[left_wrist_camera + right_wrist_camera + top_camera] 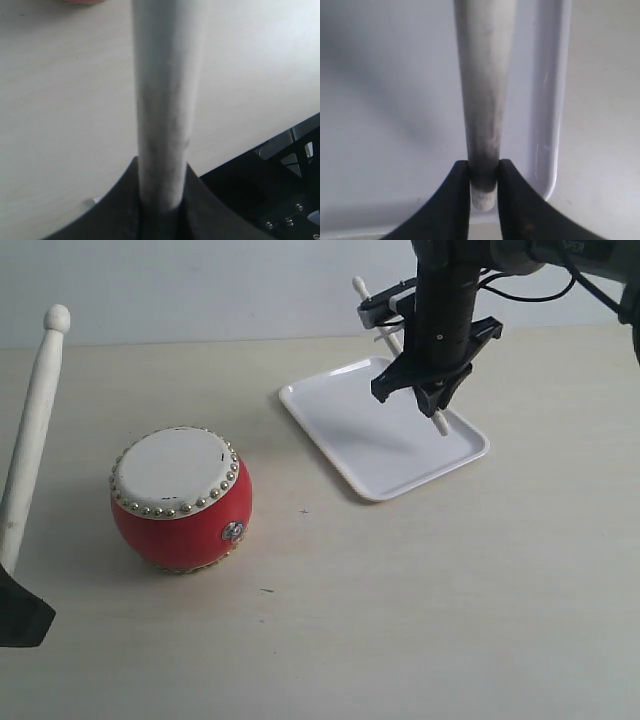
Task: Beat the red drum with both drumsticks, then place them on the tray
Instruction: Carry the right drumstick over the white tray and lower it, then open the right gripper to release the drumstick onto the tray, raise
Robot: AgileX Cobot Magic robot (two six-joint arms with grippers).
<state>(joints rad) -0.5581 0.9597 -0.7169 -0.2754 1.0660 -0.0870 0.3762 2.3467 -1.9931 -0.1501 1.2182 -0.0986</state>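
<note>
**Drumsticks apart: one low over the tray, one raised beside the red drum**

The red drum [180, 500] stands upright on the table [420, 600], skin facing up, with nothing touching it. Behind the drum and off to its right lies the tray [335, 435], with nothing on it.

The right gripper [425, 380] hangs over the tray, its jaws pinched narrow on the right drumstick [482, 90] near the butt end. That stick slants. Its round tip is raised on the side farther back from the drum, and its low end sits close above the tray floor, just inside the rim. The low, tilted hold looks suited to laying the stick down rather than striking.

To the drum's left, the left gripper [161, 200] clamps the left drumstick [32, 420] at its lower end. The stick is nearly upright with its tip high, well clear of the skin, probably parked there to keep out of the way.

The right stick likely needs to settle flat before the jaws part. Its end is near the low rim, so it could roll off.
</note>
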